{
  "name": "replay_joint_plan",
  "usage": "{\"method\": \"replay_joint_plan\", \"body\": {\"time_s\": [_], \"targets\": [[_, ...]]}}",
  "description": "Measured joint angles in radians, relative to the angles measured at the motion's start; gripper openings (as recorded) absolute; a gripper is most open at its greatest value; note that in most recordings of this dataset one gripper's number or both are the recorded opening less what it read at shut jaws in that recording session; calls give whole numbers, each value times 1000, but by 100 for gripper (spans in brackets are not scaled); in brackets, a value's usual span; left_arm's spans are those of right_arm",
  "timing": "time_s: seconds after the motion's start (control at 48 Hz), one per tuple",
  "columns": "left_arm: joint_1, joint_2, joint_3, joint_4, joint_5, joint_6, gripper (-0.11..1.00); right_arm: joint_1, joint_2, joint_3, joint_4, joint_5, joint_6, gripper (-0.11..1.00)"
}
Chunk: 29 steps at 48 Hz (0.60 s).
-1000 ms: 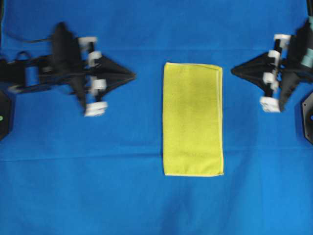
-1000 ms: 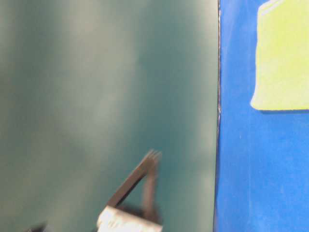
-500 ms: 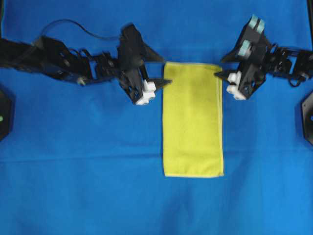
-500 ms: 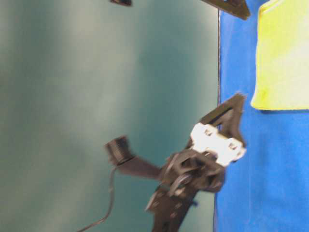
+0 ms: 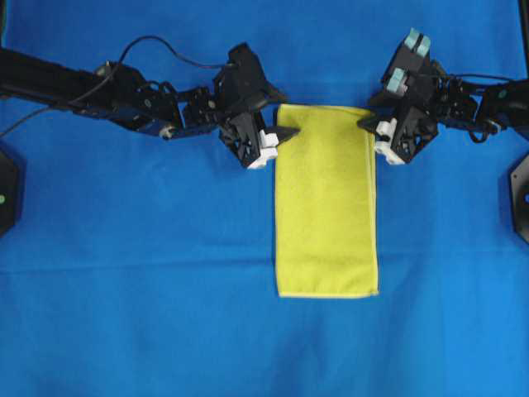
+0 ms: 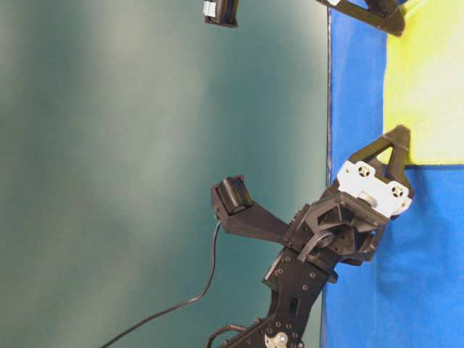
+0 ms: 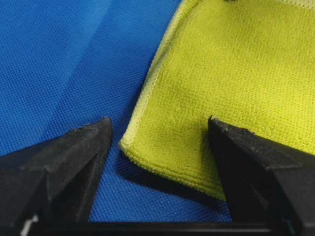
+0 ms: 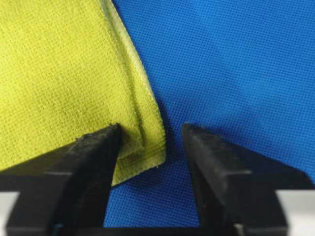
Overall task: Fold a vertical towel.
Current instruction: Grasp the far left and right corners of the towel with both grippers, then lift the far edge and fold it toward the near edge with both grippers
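Observation:
The yellow towel point(image 5: 326, 201) lies flat on the blue cloth, long side running near to far, in the middle of the overhead view. My left gripper point(image 5: 283, 118) is open at the towel's far left corner. In the left wrist view that corner point(image 7: 129, 142) sits between the two open fingers, one finger point(image 7: 231, 147) over the towel. My right gripper point(image 5: 369, 124) is open at the far right corner. In the right wrist view that corner point(image 8: 152, 147) lies between the fingers, with the layered hem showing. Neither gripper holds the towel.
A large blue cloth point(image 5: 165, 289) covers the table. Black fixtures stand at the left edge point(image 5: 7, 194) and the right edge point(image 5: 521, 194). The table-level view shows the left arm point(image 6: 319, 239) against a green wall.
Both arms have swung in from the table's sides to the towel's far corners. Both grippers now straddle those corners with open jaws. The towel has not moved.

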<state>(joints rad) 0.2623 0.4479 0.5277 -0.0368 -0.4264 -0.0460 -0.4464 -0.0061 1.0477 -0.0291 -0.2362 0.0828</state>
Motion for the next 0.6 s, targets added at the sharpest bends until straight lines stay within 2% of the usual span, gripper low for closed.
{"method": "replay_joint_plan", "body": {"time_s": [0.062, 0.146, 0.167, 0.229, 0.271, 0.604], "targets": [[5, 0, -3, 0, 11, 0, 58, 0, 0, 0, -3, -2, 0, 33], [6, 0, -6, 0, 23, 5, 34, 2, 0, -2, -11, 0, 0, 9], [5, 0, -6, 0, 25, 8, 28, 2, 0, -2, -12, 0, 0, 6], [-2, 0, -8, 0, 28, 12, 13, 3, 0, -2, -15, 0, 0, 6], [-6, 0, -8, 0, 28, 14, 7, 3, 0, -2, -15, 0, -2, 6], [-2, -8, -11, 0, 38, 21, 6, 2, -6, -2, -17, 2, 3, 6]]}}
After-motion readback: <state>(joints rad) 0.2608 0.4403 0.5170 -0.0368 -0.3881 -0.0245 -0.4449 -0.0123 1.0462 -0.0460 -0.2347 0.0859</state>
